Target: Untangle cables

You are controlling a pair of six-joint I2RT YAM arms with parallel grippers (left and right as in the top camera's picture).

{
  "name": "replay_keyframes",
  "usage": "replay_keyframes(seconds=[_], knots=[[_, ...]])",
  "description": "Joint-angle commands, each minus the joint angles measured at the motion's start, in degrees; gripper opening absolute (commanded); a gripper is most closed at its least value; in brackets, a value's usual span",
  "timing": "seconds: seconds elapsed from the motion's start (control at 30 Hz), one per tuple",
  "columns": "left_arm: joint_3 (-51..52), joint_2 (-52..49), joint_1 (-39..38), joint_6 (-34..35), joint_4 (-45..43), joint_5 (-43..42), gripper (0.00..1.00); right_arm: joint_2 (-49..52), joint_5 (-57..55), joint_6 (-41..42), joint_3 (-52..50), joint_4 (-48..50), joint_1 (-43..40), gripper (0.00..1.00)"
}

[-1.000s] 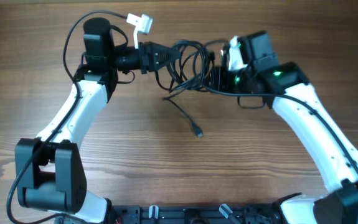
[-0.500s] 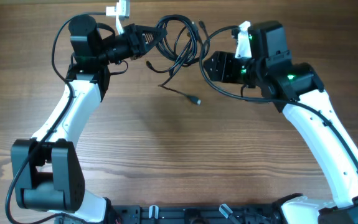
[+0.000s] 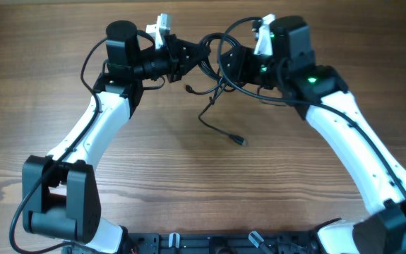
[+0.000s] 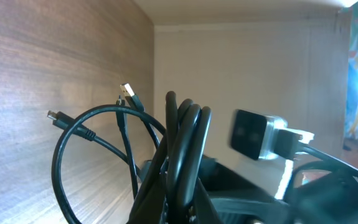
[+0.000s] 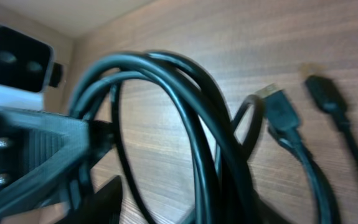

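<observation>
Both arms have swung in toward each other since half a second ago, closing the gap between them, and the loose strand's plug now hangs further toward the near side of the brown wood-grain tabletop [image 3: 188,204]. The white-shelled left arm [image 3: 97,130] and white-shelled right arm [image 3: 351,141] nearly meet at the far side. The black left end effector [image 3: 185,60] is clamped on the bundle of thin black flexible cables [image 3: 213,53], which loops between the two end effectors. The black right end effector [image 3: 232,67] sits against those loops; it is about half open and closing. One strand trails down to a small plug [image 3: 242,142] hanging above the wood.
</observation>
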State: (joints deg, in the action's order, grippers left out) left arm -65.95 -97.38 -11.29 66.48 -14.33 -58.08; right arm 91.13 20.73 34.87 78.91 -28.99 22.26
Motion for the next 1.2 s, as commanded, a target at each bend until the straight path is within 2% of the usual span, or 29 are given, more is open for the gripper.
replay_keyframes(seconds=[0.0, 0.07, 0.1, 0.2, 0.27, 0.33, 0.37, 0.43, 0.5, 0.63, 0.67, 0.7, 0.77, 0.8, 0.87, 0.93, 1.07, 1.17], knots=[[-1.03, 0.74, -0.98, 9.16, -1.33, -0.26, 0.04, 3.54, -0.11, 2.16, 1.11, 0.66, 0.76, 0.36], [-1.03, 0.74, -0.96, 10.21, -3.50, -1.73, 0.04, 3.98, -1.09, 2.12, 1.11, 0.37, 0.37, 0.27], [-1.03, 0.74, -0.37, 7.15, -5.09, -3.37, 0.04, 3.58, -1.84, 1.16, 1.11, -0.07, -0.15, 0.18], [-1.03, 0.74, 2.10, -7.43, -3.54, -5.95, 0.04, 2.23, -1.84, -2.16, 1.11, -2.97, -2.73, 0.05], [-1.03, 0.74, 4.66, -15.80, 1.88, -4.31, 0.04, 0.52, -1.99, -7.96, 1.11, -7.34, -5.05, 0.04], [-1.03, 0.74, 8.92, -22.05, 8.17, -0.28, 0.04, -1.20, -8.94, -13.14, 1.11, -14.08, -7.82, 0.04], [-1.03, 0.74, 11.13, -22.82, 9.29, -0.09, 0.04, -1.60, -12.87, -14.16, 1.11, -17.11, -8.92, 0.04], [-1.03, 0.74, 14.29, -22.77, 9.44, -0.13, 0.04, -1.75, -17.29, -14.53, 1.11, -21.11, -10.03, 0.05], [-1.03, 0.74, 17.68, -22.56, 9.49, -0.90, 0.04, -1.75, -17.05, -15.65, 1.11, -22.95, -10.67, 0.04], [-1.03, 0.74, 17.35, -22.60, 10.95, -4.94, 0.04, -1.73, 1.18, -23.47, 1.11, -19.56, -10.36, 0.06], [-1.03, 0.74, 16.06, -22.60, 12.94, -5.18, 0.04, -1.73, 4.37, -23.30, 1.11, -18.62, -10.01, 0.14], [-1.03, 0.74, 13.64, -22.62, 16.13, -5.33, 0.04, -1.73, 7.63, -22.75, 1.11, -17.00, -9.49, 0.28], [-1.03, 0.74, 11.04, -22.58, 17.44, -5.27, 0.04, -1.75, 11.02, -22.62, 1.11, -14.73, -8.59, 0.41], [-1.03, 0.74, 9.99, -22.56, 17.42, -4.98, 0.04, -1.75, 11.52, -22.14, 1.11, -14.08, -8.37, 0.43], [-1.03, 0.74, 8.20, -20.26, 17.40, -2.16, 0.04, -1.79, 10.60, -19.45, 1.14, -13.38, -8.28, 0.44], [-1.03, 0.74, 7.65, -12.61, 17.29, 2.38, 0.04, -1.79, 10.03, -16.74, 1.14, -13.00, -8.04, 0.45], [-1.03, 0.74, 7.61, -4.66, 14.08, 4.22, 0.04, -1.79, 10.62, -16.55, 1.14, -11.91, -4.57, 0.44], [-1.03, 0.74, 7.26, -2.71, 13.73, 4.81, 0.04, -1.73, 4.33, -9.99, 1.11, -10.71, 0.33, 0.43]])
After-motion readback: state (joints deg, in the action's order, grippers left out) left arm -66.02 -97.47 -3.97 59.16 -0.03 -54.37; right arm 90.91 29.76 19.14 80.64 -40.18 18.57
